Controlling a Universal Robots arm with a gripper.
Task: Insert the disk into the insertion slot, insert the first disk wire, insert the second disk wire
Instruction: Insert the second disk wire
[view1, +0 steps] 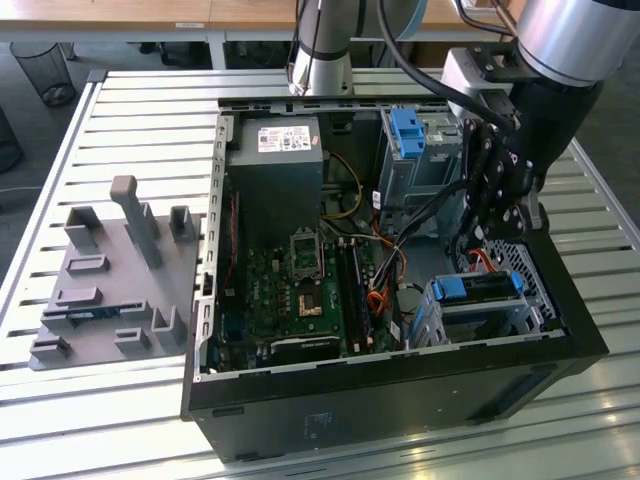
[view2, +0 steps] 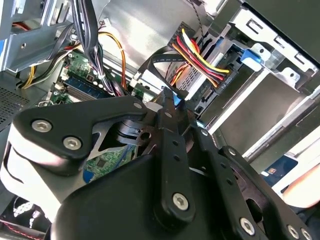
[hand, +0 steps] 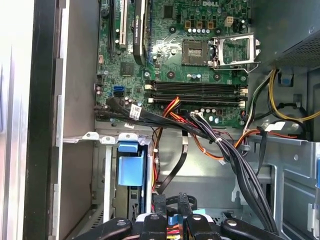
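Note:
The disk (view1: 478, 288), in its bright blue caddy (hand: 131, 169), sits inside the insertion slot (view1: 532, 312), a low silver cage at the case's corner on the exterior view's right. A black plug with red, yellow and black wires (view2: 220, 80) is seated in the disk's end. My gripper (view1: 488, 238) reaches down into the case just behind the disk. In both wrist views the black fingers (hand: 159, 206) are shut on a small blue plug (view2: 173, 98) at the end of a flat black wire (hand: 175, 170), close to the disk's connector end.
The open computer case holds a green motherboard (view1: 300, 290), a power supply (view1: 275, 165) and a taller grey cage with a blue-fronted caddy (view1: 410, 130). Thick black cable bundles (hand: 240, 170) cross beside the gripper. A grey fixture plate (view1: 110, 280) lies on the table at the exterior view's left.

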